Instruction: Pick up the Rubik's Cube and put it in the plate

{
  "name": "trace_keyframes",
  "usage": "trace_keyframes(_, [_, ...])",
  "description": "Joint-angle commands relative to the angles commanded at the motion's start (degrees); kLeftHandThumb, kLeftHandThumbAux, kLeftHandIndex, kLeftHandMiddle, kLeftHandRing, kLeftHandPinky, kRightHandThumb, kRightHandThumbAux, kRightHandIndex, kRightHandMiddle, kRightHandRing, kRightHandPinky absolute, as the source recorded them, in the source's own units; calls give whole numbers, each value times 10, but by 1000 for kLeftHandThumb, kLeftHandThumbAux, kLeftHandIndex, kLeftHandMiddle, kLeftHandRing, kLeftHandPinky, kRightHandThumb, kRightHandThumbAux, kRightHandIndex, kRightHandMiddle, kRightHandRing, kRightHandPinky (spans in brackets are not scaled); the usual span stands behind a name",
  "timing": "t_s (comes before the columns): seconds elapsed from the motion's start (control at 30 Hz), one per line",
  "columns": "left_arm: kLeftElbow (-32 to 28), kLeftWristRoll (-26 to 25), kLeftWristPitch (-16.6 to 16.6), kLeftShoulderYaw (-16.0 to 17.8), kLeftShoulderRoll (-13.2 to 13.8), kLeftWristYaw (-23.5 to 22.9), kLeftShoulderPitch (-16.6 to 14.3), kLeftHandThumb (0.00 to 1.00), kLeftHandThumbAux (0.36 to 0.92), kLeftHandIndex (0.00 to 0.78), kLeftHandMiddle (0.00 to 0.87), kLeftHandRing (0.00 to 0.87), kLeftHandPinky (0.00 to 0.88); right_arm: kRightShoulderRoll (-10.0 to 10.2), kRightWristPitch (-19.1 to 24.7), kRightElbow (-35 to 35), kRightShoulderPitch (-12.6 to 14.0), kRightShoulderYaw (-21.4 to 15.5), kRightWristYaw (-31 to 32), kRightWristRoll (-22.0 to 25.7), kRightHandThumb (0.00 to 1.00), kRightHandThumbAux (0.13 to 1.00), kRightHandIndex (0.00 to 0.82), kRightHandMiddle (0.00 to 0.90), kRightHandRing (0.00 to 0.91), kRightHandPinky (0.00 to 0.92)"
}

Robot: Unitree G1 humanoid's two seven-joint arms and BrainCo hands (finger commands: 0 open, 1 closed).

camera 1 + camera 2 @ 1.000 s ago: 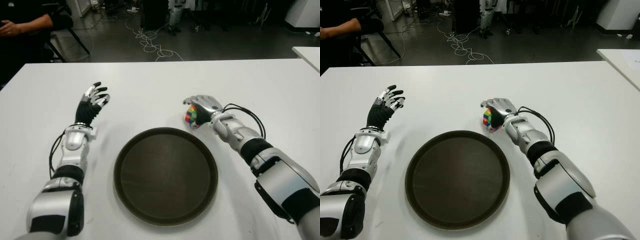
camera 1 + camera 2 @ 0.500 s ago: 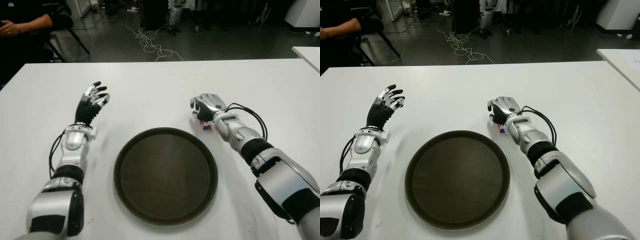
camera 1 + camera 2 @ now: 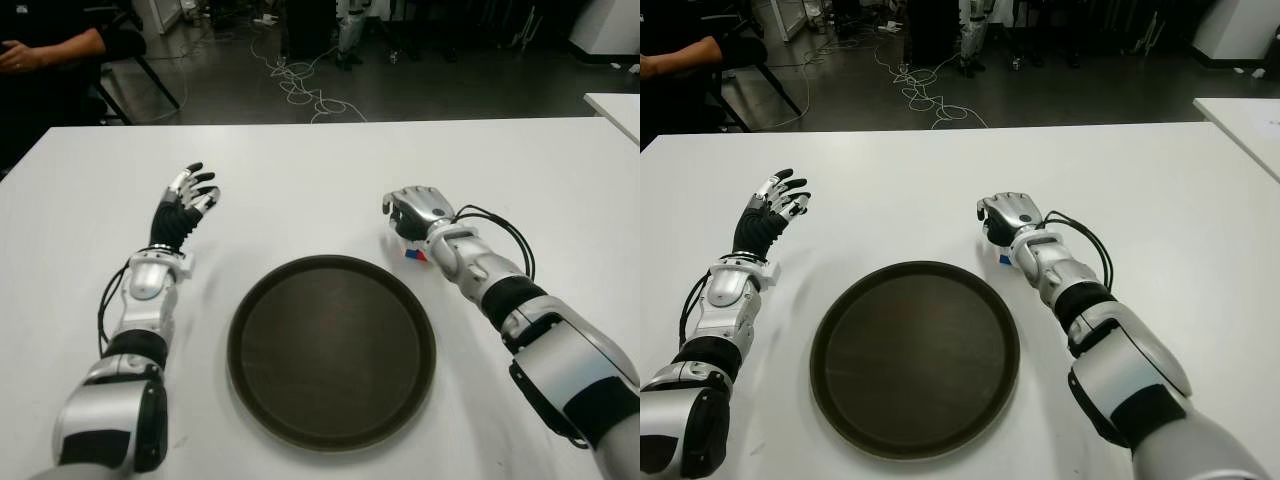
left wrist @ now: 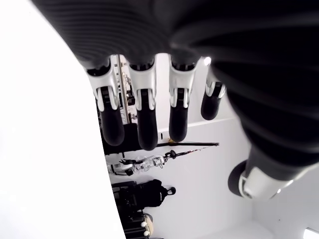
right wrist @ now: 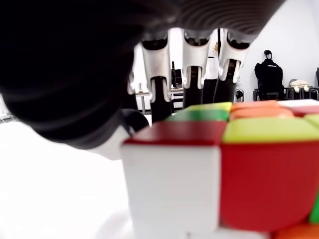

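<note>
The Rubik's Cube (image 5: 224, 164) sits on the white table (image 3: 300, 180), just beyond the far right rim of the round dark plate (image 3: 330, 350). Only its red and blue corner (image 3: 413, 255) peeks out in the eye views. My right hand (image 3: 412, 212) is palm down over the cube. Its fingers (image 5: 194, 64) curl down past the far side, shut on it. The plate holds nothing. My left hand (image 3: 185, 205) shows left of the plate, raised, with its fingers (image 4: 144, 114) spread and nothing in them.
A person's arm (image 3: 50, 48) shows at the far left beyond the table. Cables (image 3: 300, 85) lie on the floor behind it. A second white table's corner (image 3: 615, 105) is at the right.
One second ago my right hand held the cube with its coloured side facing left. It has since turned palm down and shifted right and away, covering the cube. The left hand has not moved.
</note>
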Motion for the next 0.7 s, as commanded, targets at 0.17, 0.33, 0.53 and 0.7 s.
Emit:
trace_keyframes(0.17, [-1,0,0,0,0,2,0,0,609,120,205,211,238,0,0,-1,0,-2,-3,0,695,736,413,489,515,516])
trace_keyframes(0.33, [0,0,-2,0,0,-1,1,3,612,116,205,212,239,0,-2,-2,2,-3,-10,-1,694,736,413,485,513,510])
trace_keyframes(0.53, [0,-3,-1,1,0,-4,0,0,614,109,197,207,236,0,0,-2,1,-1,-14,-4,694,736,413,483,513,508])
trace_keyframes(0.7, [1,-3,-1,0,0,-4,0,0,611,114,200,210,244,0,3,0,0,0,-16,-6,693,736,413,482,514,507])
